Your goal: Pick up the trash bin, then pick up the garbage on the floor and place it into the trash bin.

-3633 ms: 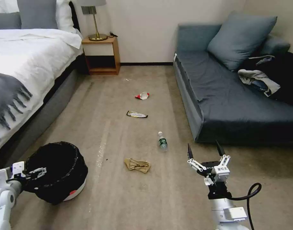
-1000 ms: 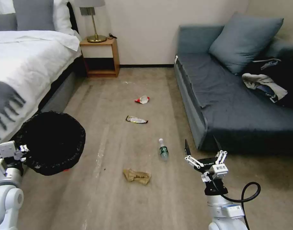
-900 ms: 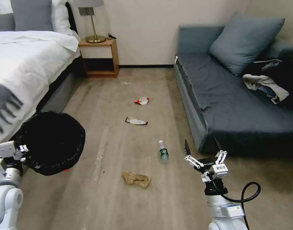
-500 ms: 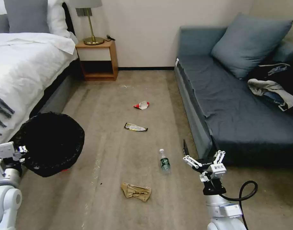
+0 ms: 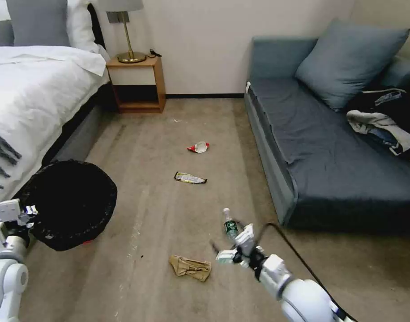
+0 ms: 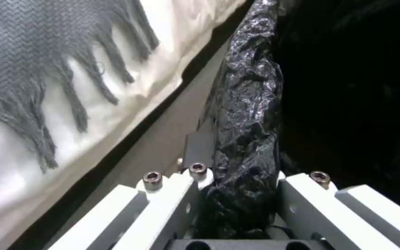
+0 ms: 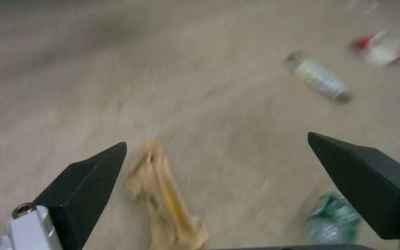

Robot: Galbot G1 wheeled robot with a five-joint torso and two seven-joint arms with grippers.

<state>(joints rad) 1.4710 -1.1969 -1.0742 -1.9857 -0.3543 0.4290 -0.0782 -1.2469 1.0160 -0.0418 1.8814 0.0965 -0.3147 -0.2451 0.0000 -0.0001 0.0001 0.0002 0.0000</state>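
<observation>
Left gripper [image 6: 237,194]: clenched on the bag-lined rim of the trash bin [image 5: 70,203], held off the floor beside the bed [image 5: 35,103]. Right gripper [image 7: 218,180]: jaws spread wide, empty, above the floor. Tan paper wad [image 7: 163,194] lies between the jaws, nearer one fingertip; clear plastic bottle [image 7: 332,218] lies just inside the other. Black-gold snack wrapper [image 5: 190,178] and red-white wrapper [image 5: 198,147] lie beyond.

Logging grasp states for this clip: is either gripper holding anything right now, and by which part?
The left gripper holds the trash bin by its bag-lined rim. The right gripper is open above the floor and holds nothing.
</observation>
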